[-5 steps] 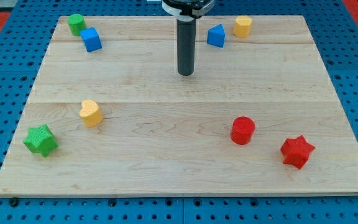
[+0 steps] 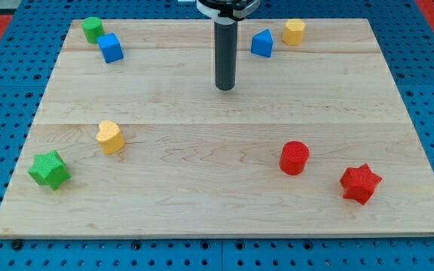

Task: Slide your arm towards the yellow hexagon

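The yellow hexagon (image 2: 294,31) sits near the top edge of the wooden board (image 2: 224,203), right of centre. A blue triangular block (image 2: 261,43) lies just left of it, almost touching. My tip (image 2: 225,87) rests on the board in the upper middle, well to the left of and below the yellow hexagon, with the blue triangle between them. The rod rises straight up out of the view's top.
A green block (image 2: 92,29) and a blue cube (image 2: 111,47) sit at the top left. A yellow heart (image 2: 110,136) and a green star (image 2: 50,168) lie at the left. A red cylinder (image 2: 294,157) and a red star (image 2: 360,183) lie at the lower right.
My tip has hardly moved. No block has moved.
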